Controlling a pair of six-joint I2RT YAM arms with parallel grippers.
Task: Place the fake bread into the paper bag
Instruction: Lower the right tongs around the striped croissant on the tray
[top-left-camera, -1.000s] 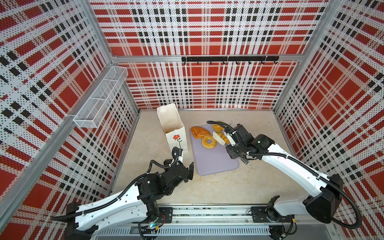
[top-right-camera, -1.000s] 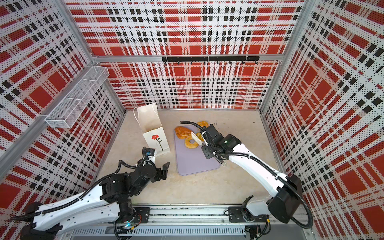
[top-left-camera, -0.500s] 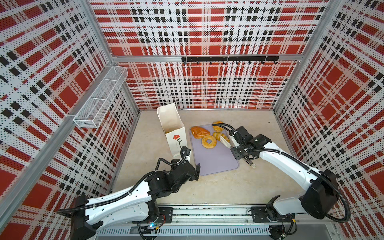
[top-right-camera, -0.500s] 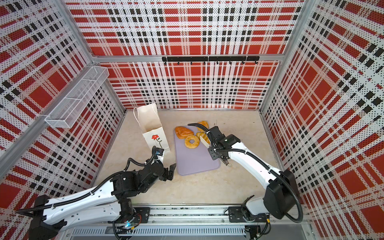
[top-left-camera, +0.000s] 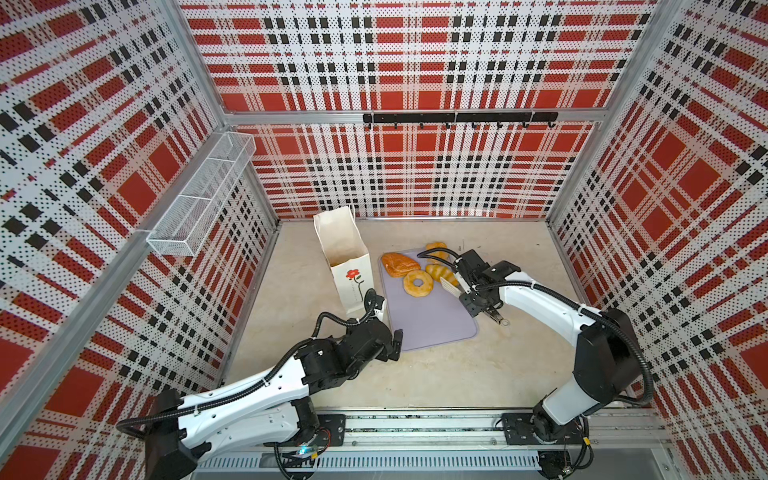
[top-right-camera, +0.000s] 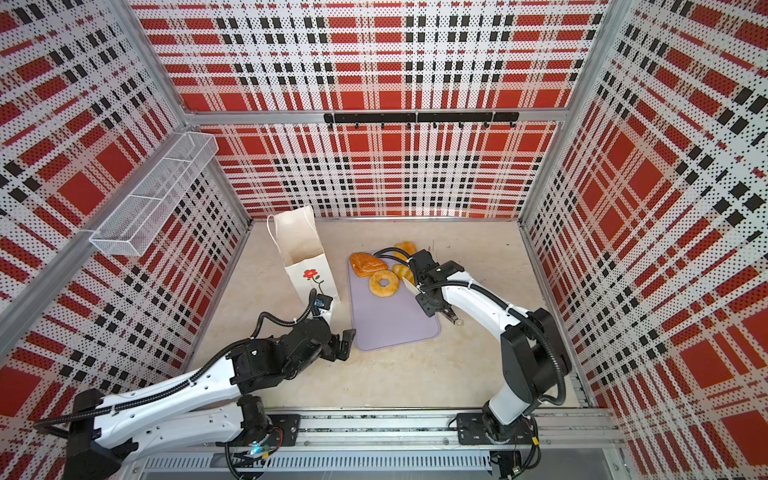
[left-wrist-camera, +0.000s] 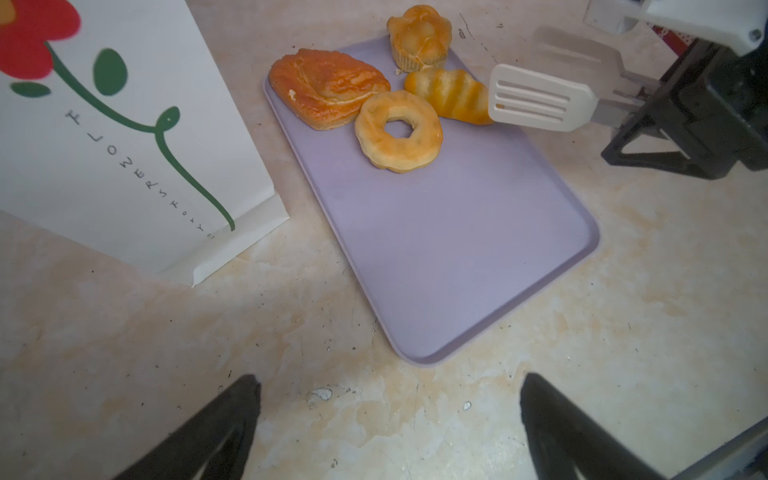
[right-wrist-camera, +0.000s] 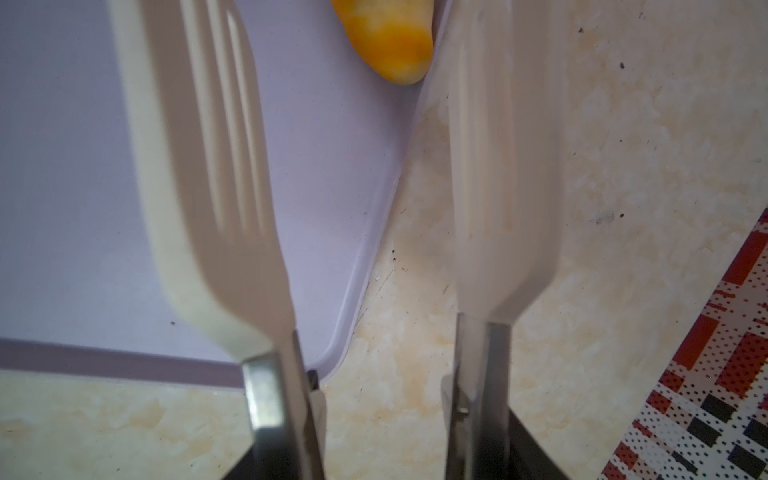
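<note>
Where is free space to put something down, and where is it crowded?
Free: the tray, from the doughnut to its near rim; the table in front of it. Crowded: the tray's far end, with four breads and the tongs.

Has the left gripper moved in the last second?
Yes. In both top views the left gripper has shifted right, from in front of the paper bag toward the near corner of the lilac tray.

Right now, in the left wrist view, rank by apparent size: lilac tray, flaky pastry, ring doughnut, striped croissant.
1. lilac tray
2. flaky pastry and ring doughnut: too alike to rank
3. striped croissant
</note>
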